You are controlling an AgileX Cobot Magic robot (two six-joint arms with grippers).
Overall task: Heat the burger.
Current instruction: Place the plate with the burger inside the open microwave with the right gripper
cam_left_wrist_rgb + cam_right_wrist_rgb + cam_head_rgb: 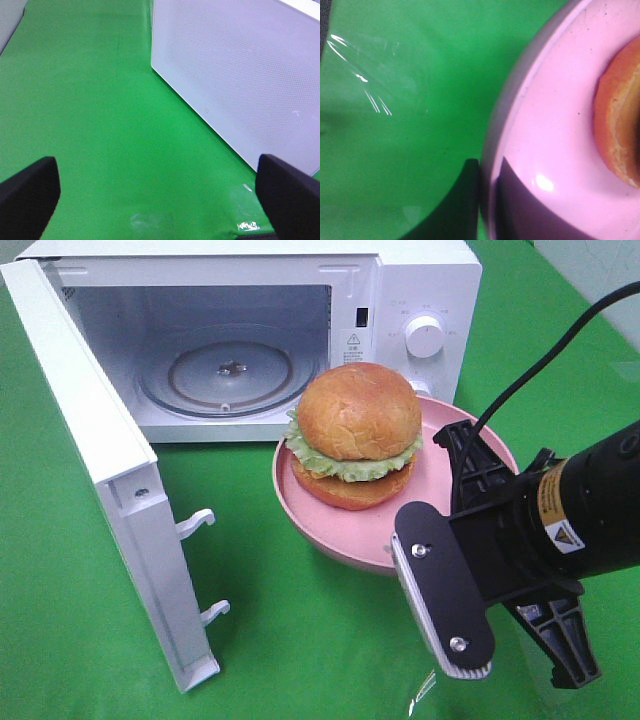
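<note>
The right gripper point(485, 200) is clamping the rim of a pink plate point(440, 480), on which the burger point(355, 435) is sitting, just before the open microwave point(400, 300). The left gripper point(160, 200) is hanging over green cloth point(100, 100), fingers wide apart.

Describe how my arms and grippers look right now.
Right arm: black cylindrical body, yellow warning labels, a black cable trailing off. Right gripper: flat black fingers with two silver screws and a white ribbed pad. Left gripper: only two rounded black fingertips show; its arm is out of view.
</note>
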